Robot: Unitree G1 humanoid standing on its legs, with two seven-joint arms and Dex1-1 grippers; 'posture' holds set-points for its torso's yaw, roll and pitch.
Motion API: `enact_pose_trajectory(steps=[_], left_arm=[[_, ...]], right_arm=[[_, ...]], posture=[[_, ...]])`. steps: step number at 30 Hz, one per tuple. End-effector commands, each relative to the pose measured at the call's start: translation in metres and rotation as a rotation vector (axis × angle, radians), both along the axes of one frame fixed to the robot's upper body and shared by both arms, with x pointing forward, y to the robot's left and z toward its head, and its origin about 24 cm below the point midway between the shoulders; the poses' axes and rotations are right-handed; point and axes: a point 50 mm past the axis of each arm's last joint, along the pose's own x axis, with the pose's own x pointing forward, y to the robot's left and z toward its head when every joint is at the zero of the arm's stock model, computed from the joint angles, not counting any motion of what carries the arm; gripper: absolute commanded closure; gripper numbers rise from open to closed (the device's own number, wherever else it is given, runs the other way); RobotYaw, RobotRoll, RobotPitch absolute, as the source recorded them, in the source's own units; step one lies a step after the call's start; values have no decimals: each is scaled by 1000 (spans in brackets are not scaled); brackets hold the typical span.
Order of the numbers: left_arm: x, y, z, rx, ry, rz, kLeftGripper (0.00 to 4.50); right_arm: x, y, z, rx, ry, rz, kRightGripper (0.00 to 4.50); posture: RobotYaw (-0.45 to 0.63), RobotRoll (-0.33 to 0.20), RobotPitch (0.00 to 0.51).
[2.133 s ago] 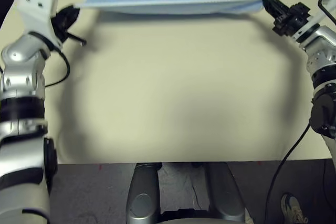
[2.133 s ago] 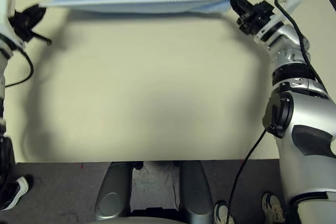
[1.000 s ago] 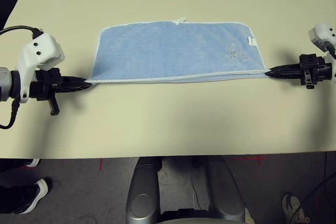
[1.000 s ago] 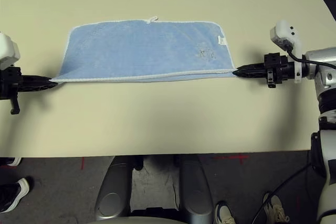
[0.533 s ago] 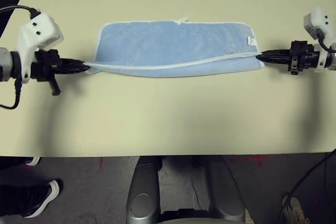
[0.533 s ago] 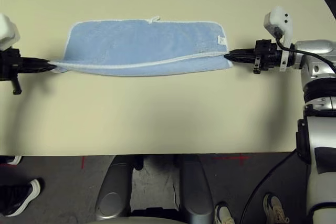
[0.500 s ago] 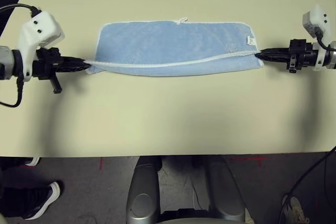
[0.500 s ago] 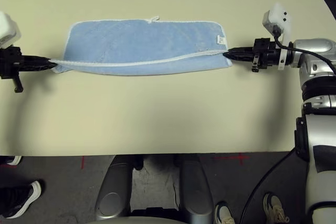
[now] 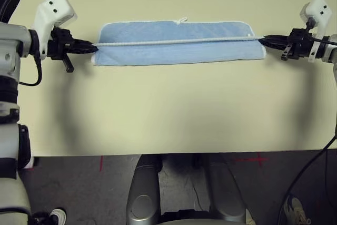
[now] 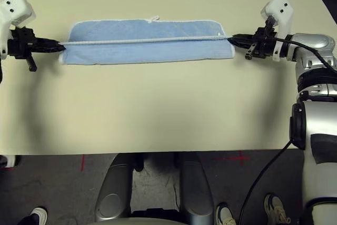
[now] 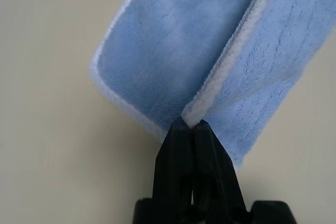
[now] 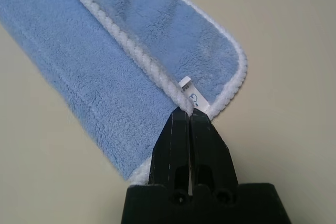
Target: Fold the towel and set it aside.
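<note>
With its white stitched edge drawn taut, the light-blue terry-cloth towel [image 9: 179, 54] lies between black left claw [image 11: 193, 123] and black right claw [image 12: 190, 113], each pinching one end of that edge.

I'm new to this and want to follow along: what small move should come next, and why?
Probably carry the white braided edge a little farther from the robot, then lower it: both black claws, left and right, pinch its ends, and it still lies short of the light-blue towel's far edge.
</note>
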Motion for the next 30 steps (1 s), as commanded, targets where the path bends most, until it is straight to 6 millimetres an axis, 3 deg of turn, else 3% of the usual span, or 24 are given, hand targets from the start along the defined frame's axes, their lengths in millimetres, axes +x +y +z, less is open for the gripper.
enact_pose_trajectory(steps=[1, 8, 17, 30], left_arm=[[5, 5, -4, 17, -13, 59, 4454], [14, 7, -7, 19, -50, 119, 4454], [22, 4, -7, 4, -118, 159, 4454], [36, -13, 2, 31, -220, 166, 4454]], right_arm=[[2, -2, 1, 10, -31, -59, 4500], [13, 12, 8, 7, -86, -114, 4500], [18, 14, 12, -36, -131, -202, 4500], [23, 18, 5, -59, -135, -260, 4500]], posture=[[33, 0, 340], [30, 0, 339], [32, 0, 336], [29, 0, 333]])
